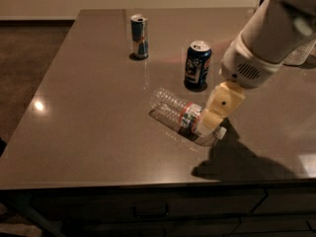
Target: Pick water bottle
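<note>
— Gripper (206, 126) low, just right of centre frame, tip over the neck end of the water bottle (172, 104). Open or closed?

— Cannot tell from this angle. Cannot tell either whether touching the bottle or hanging just above it.

— And the bottle itself?

— Lying on its side on the desk (84, 127), near the middle of the frame. Base toward upper left, white cap (221, 132) toward lower right, label band (189, 116) partly hidden behind the gripper.

— Handling?

— Probably light: looks empty or nearly so, though hard to be sure. Thin ribbed plastic, so likely to dent under a hard squeeze. Round and smooth too, hence apt to roll or slip out sideways on the glossy desk.

— Best place to take hold?

— Across the body, at or beside the label band, for the bite of the ribs. Closing across the long axis, not along it. Neck likely stiffer, but narrow and easier to miss.

— Anything in the way?

— Little. Dark blue can (197, 65) upright just above the bottle in frame, near but apart. Slim can (139, 36) further toward upper left, well apart. White arm (266, 38) reaching in from upper right, with its shadow (242, 164) at lower right.
</note>
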`<state>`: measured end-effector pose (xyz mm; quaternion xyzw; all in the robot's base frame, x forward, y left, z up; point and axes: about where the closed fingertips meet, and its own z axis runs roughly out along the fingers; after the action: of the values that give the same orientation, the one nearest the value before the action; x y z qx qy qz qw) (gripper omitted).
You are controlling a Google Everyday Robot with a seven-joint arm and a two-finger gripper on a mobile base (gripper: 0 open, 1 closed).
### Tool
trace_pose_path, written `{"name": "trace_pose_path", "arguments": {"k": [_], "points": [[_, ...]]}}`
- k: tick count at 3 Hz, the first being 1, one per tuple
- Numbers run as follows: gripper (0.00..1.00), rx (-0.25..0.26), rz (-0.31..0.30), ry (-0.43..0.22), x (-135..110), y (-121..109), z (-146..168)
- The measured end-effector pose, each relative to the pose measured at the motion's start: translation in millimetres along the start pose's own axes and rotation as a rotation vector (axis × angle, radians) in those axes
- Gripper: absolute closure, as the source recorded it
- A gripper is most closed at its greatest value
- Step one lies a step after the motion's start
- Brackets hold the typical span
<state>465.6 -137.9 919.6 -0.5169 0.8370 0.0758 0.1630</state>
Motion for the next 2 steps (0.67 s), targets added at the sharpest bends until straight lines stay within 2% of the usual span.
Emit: {"name": "trace_pose_path", "arguments": {"k": [1, 2], "points": [[0.00, -0.022, 0.056, -0.010, -20, 10, 31], [0.00, -0.033, 0.085, 0.007, -35, 18, 56]]}}
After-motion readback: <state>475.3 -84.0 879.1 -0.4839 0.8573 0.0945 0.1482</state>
